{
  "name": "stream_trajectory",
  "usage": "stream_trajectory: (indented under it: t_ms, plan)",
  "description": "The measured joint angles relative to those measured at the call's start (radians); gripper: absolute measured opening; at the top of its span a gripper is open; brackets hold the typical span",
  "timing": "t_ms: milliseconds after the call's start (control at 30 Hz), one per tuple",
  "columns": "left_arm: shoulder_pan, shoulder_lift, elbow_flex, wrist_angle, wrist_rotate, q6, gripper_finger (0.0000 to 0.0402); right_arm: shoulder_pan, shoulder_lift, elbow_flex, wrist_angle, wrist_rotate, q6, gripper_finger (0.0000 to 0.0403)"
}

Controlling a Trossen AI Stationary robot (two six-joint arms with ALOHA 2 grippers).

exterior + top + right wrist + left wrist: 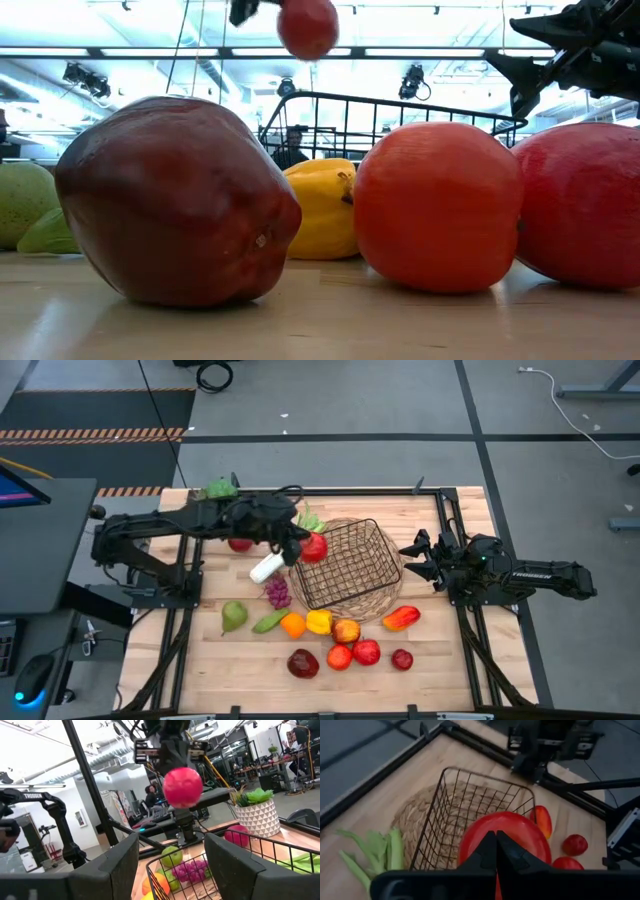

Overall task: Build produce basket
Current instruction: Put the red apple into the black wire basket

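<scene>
The left gripper (300, 550) is closed on a red apple (314, 547), which hangs clear of the table, gripped from above with the fingers meeting over its top. The governing relation is apple to basket (345, 565): in the high view the apple sits at the basket's far-left rim, so the open mesh interior lies just beyond the fingertips, toward the right arm. In the left wrist view the rim wire runs just ahead of the apple, with the woven base visible below and beyond it. The judged next move is a short advance over the rim, then a release; dropping the apple where it hangs risks striking the wire edge. The right gripper (415, 557) waits just outside the basket's opposite side, fingers partly apart and empty. Most of the remaining produce (340, 642) lies on the table, on the near side of the basket.
</scene>
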Motion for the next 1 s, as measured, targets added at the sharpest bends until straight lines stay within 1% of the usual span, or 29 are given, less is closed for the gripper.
stream_trajectory:
  t_ms: [167, 400, 700, 1000]
  plan:
    - [0.028, 0.068, 0.000, 0.024, 0.069, -0.031, 0.0000, 0.000, 0.000, 0.000, 0.000, 0.000, 0.000, 0.0231]
    - [0.028, 0.139, 0.000, 0.091, 0.148, -0.029, 0.0000, 0.000, 0.000, 0.000, 0.000, 0.000, 0.000, 0.0231]
    - [0.028, 0.218, 0.000, 0.138, 0.167, 0.033, 0.0000, 0.000, 0.000, 0.000, 0.000, 0.000, 0.000, 0.0231]
    - [0.028, 0.328, 0.000, 0.161, 0.168, 0.175, 0.0000, 0.000, 0.000, 0.000, 0.000, 0.000, 0.000, 0.0231]
